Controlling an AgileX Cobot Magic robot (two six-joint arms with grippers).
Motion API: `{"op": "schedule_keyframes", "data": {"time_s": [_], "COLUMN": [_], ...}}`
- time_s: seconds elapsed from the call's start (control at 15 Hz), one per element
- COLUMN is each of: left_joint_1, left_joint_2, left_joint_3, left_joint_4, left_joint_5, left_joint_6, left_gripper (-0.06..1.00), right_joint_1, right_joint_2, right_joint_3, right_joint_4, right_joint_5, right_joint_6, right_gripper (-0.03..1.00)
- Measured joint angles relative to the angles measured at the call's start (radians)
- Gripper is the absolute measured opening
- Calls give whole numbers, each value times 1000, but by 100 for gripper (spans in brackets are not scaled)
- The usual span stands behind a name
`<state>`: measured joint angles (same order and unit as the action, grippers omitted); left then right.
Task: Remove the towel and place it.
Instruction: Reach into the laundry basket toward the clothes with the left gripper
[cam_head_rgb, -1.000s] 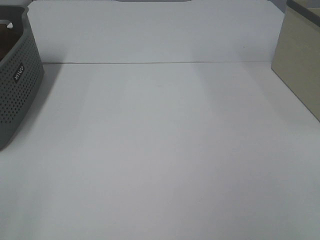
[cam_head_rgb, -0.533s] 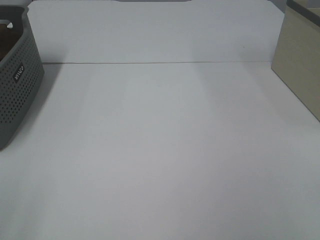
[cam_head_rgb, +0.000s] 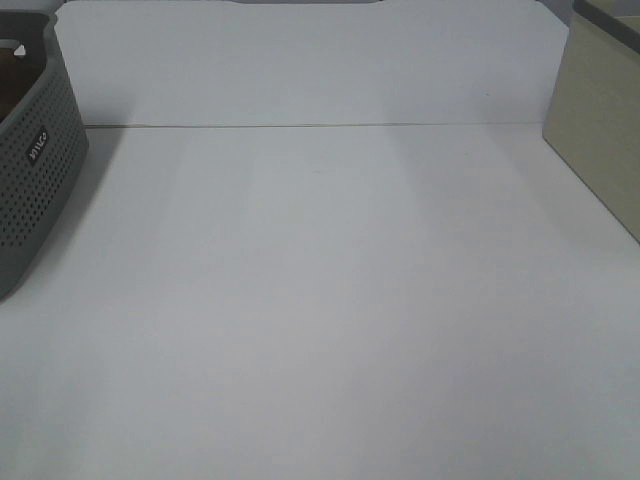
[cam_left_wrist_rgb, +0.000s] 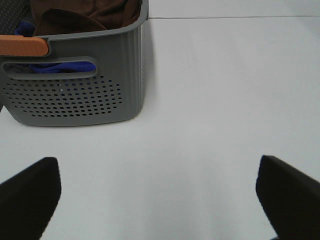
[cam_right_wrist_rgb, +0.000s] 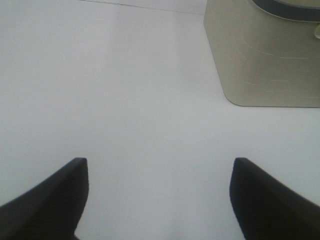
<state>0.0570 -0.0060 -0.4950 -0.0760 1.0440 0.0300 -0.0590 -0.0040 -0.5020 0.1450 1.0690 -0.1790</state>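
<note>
- White table (cam_head_rgb: 320, 300) looks the same as a second ago; nothing has moved.
- Left fingers (cam_left_wrist_rgb: 31, 196) are spread wide and hold nothing.
- Right fingers (cam_right_wrist_rgb: 50, 195) are spread wide and empty too, near a beige box (cam_right_wrist_rgb: 265, 60).
- Brown towel (cam_left_wrist_rgb: 85, 12) sits bunched in the grey basket (cam_left_wrist_rgb: 75, 100), over a blue cloth (cam_left_wrist_rgb: 60, 66).
- So the job looks not yet begun; the left fingers are closest to the towel.
</note>
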Motion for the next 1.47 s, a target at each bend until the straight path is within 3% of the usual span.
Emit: {"op": "schedule_keyframes", "data": {"time_s": [1.47], "left_joint_1": [0], "left_joint_2": [0], "left_joint_3": [0], "left_joint_4": [15], "left_joint_5": [0], "left_joint_6": [-1], "left_gripper": [99], "right_joint_1": [1], "right_joint_2": [0], "right_joint_3": [0], "right_joint_4": [1], "right_joint_5": [0], "right_joint_6": [0], "right_gripper": [75]}}
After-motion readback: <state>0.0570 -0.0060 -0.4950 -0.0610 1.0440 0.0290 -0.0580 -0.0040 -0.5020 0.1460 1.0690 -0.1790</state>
